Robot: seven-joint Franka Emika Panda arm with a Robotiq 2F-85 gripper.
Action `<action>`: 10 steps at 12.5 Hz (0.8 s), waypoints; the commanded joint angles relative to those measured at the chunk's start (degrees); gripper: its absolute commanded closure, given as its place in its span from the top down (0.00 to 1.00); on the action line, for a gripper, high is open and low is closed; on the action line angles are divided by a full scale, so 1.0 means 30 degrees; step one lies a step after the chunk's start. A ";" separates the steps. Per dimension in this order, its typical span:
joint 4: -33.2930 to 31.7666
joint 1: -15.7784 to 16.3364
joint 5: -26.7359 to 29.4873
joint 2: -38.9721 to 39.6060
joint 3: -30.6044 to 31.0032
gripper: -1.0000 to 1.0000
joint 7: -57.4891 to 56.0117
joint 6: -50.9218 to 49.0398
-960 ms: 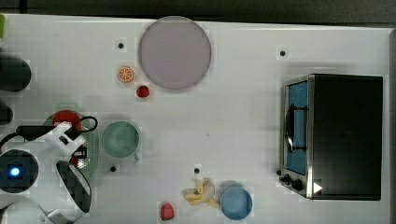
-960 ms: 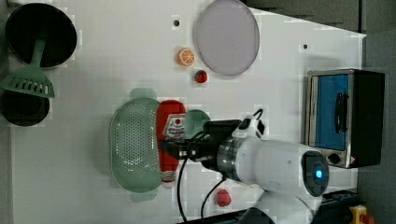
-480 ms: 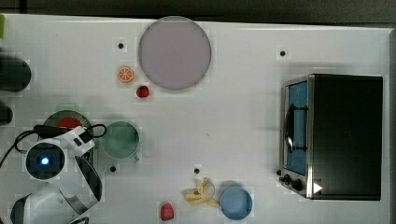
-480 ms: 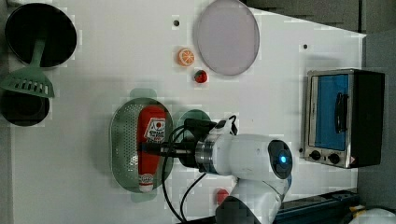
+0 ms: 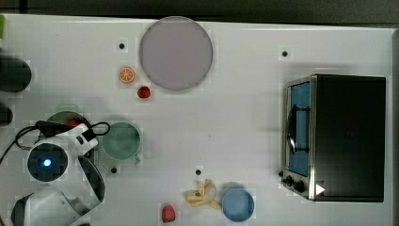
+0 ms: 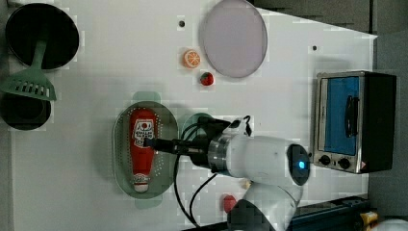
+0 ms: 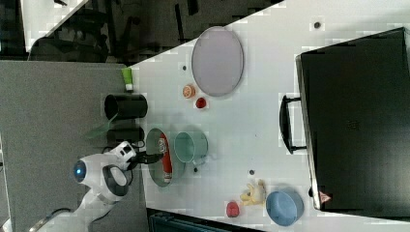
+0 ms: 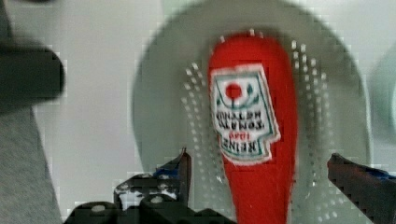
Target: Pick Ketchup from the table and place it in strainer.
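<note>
The gripper (image 8: pixel 257 172) stands with its jaws spread wide, one dark finger (image 8: pixel 180 170) on each side of the ketchup (image 8: pixel 254 126) and neither touching it, so the bottle lies free. The ketchup rests lengthwise inside the strainer (image 6: pixel 122 144), label up, on the perforated centre of the pale-green oval basket; in the left view the black fingertips hang over the bottle's labelled part (image 6: pixel 143 137). Just beside the strainer, on the left view's right, sits the round green cup (image 5: pixel 121 140), partly covered there by the black gripper body (image 6: pixel 260 159) and its black cables. In the top view an orange slice (image 5: pixel 126 75) and a small red lump (image 5: pixel 144 92) lie near a large grey plate (image 5: pixel 175 52), well apart from the strainer. A toaster oven (image 5: pixel 336 136) stands at the top view's right, with a blue bowl (image 5: pixel 237 205) and a yellow banana toy (image 5: pixel 202 195) nearer the table's lower edge.
</note>
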 commanded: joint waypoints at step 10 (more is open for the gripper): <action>0.3484 -0.4890 0.0323 -0.9824 -0.5883 1.00 0.1264 -1.3547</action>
